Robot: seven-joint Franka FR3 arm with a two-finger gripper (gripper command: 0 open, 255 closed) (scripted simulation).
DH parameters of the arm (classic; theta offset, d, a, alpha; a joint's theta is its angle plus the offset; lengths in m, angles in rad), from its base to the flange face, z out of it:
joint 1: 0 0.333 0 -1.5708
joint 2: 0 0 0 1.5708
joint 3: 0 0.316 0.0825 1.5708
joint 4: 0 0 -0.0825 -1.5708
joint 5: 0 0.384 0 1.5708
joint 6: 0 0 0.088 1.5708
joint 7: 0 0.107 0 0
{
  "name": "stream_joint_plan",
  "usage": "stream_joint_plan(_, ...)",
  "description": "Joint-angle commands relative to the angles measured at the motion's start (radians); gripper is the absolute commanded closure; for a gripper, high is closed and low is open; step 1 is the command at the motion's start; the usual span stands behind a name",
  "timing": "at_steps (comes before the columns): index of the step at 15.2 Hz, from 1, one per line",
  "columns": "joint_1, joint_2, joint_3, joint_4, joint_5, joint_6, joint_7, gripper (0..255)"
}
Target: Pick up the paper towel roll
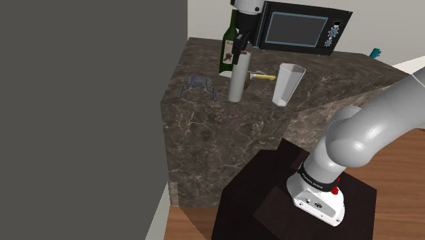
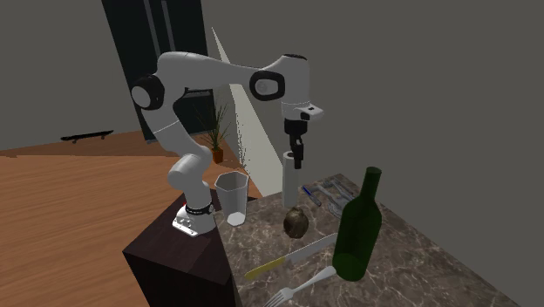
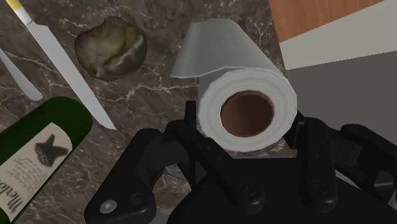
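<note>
The paper towel roll [image 1: 237, 76] is white with a brown core and stands upright on the dark marble counter [image 1: 204, 129], near the edge that faces the stand. My black gripper [image 1: 244, 45] comes down over its top. In the wrist view the two fingers [image 3: 191, 118] stand open on opposite sides of the roll [image 3: 248, 108], just below its upper rim, so the gripper [image 3: 245, 122] is not yet shut on it. A loose sheet hangs off the roll's far side. In the second exterior view the gripper [image 2: 296, 157] sits on the top of the roll [image 2: 289, 185], whose base rests on the counter.
A green wine bottle [image 1: 230, 48] stands right behind the roll, and a white cup [image 1: 287, 84] stands to the shoulder view's right. A knife [image 3: 60, 60], a brownish lump [image 3: 109, 46] and a fork [image 2: 301, 288] lie nearby. A black microwave [image 1: 300, 28] sits at the back.
</note>
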Motion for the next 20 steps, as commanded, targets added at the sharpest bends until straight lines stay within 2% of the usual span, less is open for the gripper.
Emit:
stream_joint_plan(1, -0.001, 0.002, -0.001, -0.002, -0.001, 0.000, 0.000, 255)
stream_joint_plan(3, -0.002, 0.001, -0.002, -0.002, -0.002, 0.000, -0.002, 255)
stream_joint_plan(18, 0.001, 0.047, 0.001, 0.245, 0.004, -0.201, -0.012, 255)
stream_joint_plan(20, 0.001, 0.048, 0.001, 0.248, 0.004, -0.203, -0.012, 255)
